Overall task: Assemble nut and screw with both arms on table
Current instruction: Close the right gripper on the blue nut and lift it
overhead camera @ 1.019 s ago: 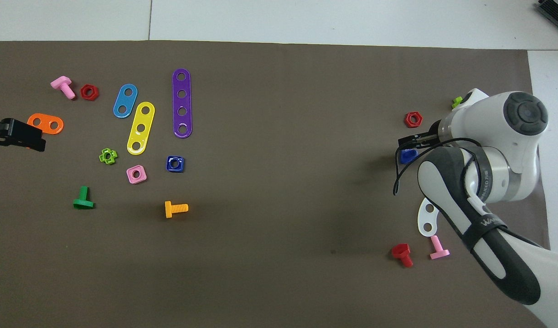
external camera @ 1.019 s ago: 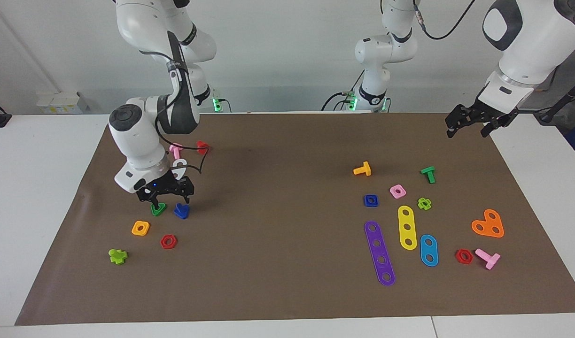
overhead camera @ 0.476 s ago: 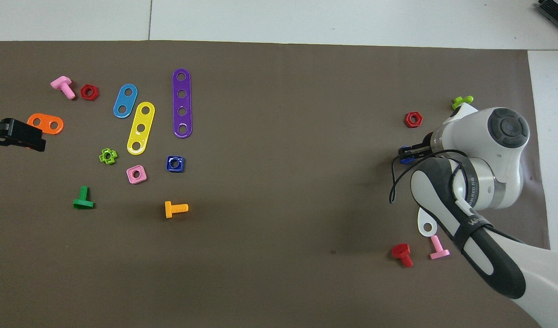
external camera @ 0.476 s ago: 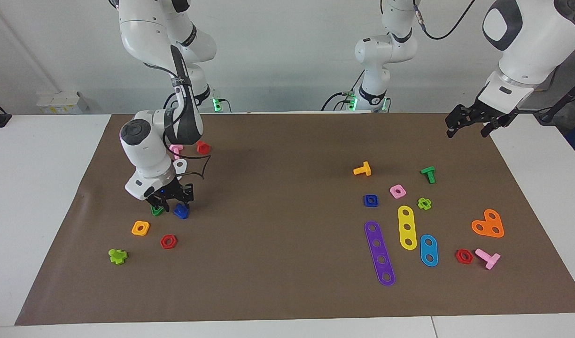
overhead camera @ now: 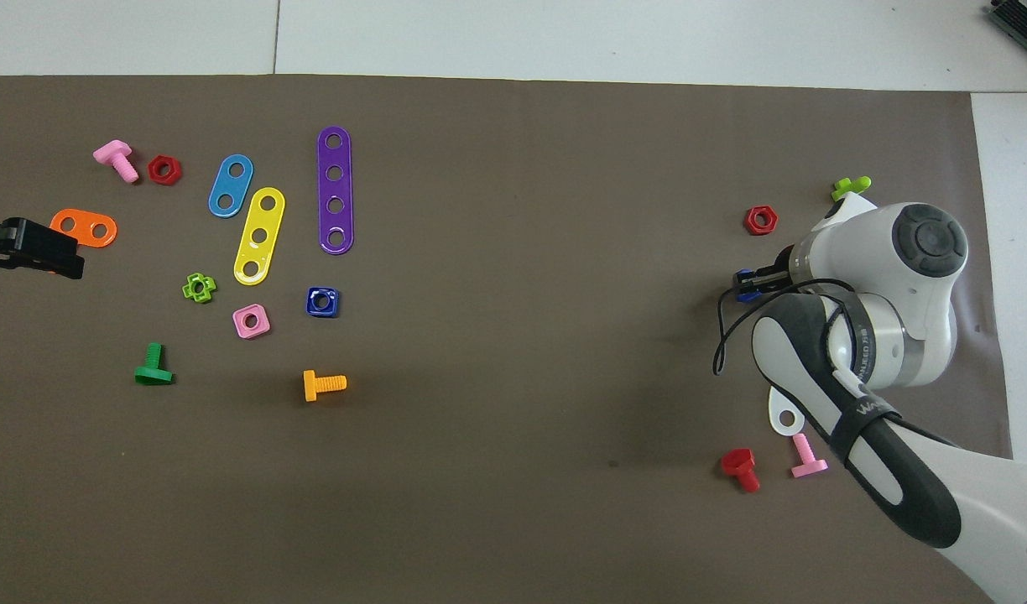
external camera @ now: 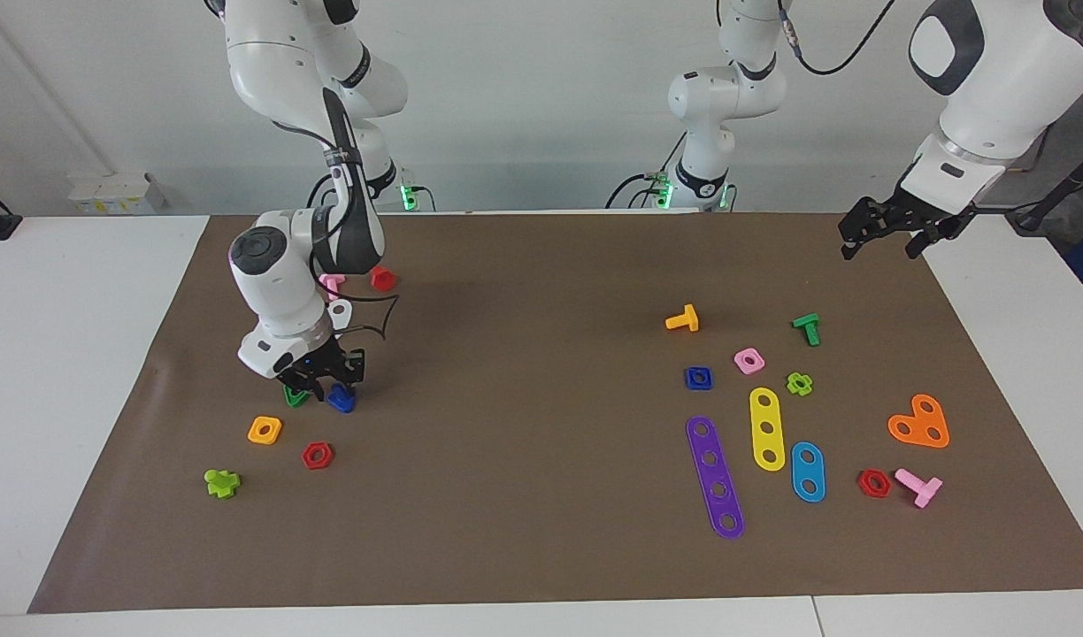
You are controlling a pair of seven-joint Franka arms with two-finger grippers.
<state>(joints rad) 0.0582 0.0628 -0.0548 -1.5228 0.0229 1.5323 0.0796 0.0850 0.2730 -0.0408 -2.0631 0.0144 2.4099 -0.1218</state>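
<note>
The screw (external camera: 340, 400), a small blue plastic piece with a triangular head, lies on the brown mat toward my right arm's end of the bench (external camera: 81, 372). My right hand (external camera: 322, 383) is down on it, its black fingers to either side of it and closing in; I cannot tell whether they grip it yet. From overhead only a sliver of blue shows at the tip of that hand, the white wrist covering the rest. Just beside the screw, a green triangular nut (external camera: 295, 395) lies partly hidden by the same hand.

The nut (external camera: 698, 378), blue, square with rounded corners and a round centre hole, lies flat on the mat toward my left arm's end, well apart from the screw. A pink square nut (external camera: 748, 360) sits just beside it, and an orange T-shaped screw (external camera: 683, 318) lies nearer to me than both. A long purple strip with four holes (external camera: 715, 476) lies farther out from the nut.

My left hand (external camera: 887, 232) waits in the air over the mat's edge at its own end, fingers spread wide and holding nothing.

Near the screw, farther from me, an orange square nut (external camera: 264, 430) and a red hexagonal nut (external camera: 317, 455) rest flat. All the pieces look like smooth, glossy moulded plastic; the mat is matte and paper-like.
</note>
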